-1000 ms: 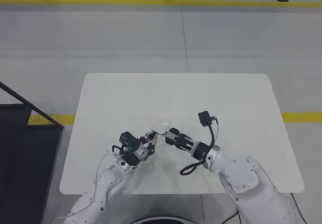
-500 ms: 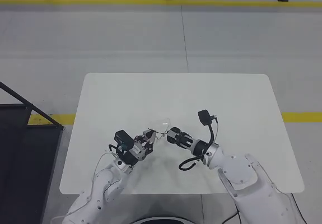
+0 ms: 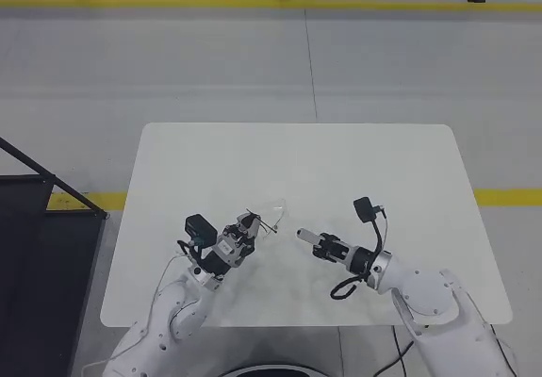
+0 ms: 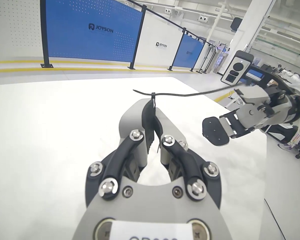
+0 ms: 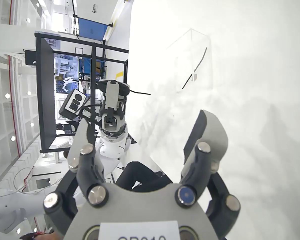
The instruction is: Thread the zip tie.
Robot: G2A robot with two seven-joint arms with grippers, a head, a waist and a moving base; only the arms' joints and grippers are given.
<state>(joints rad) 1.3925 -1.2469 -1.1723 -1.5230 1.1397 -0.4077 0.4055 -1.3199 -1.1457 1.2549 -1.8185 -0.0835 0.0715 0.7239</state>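
A thin black zip tie (image 4: 190, 94) stands upright between the fingers of my left gripper (image 4: 151, 107), which is shut on it. Its head sits just above the fingertips, and the tail runs through the head and sticks out sideways toward my right gripper (image 4: 222, 113). In the top view the left gripper (image 3: 249, 227) holds the zip tie (image 3: 269, 224) near the table's middle front. My right gripper (image 3: 303, 234) hovers a short way to the right, open and holding nothing. From the right wrist, its own fingers (image 5: 205, 126) are spread wide, and the left gripper (image 5: 112, 88) lies beyond.
A clear plastic bag (image 5: 192, 58) holding another black tie lies on the white table (image 3: 393, 170) just behind the grippers, also seen as a clear bag (image 3: 273, 206) from above. A black frame stands off the table's left side.
My right gripper has let go of the zip tie's tail, opened, and drawn back to the right. The left gripper rose slightly, still gripping the tie.
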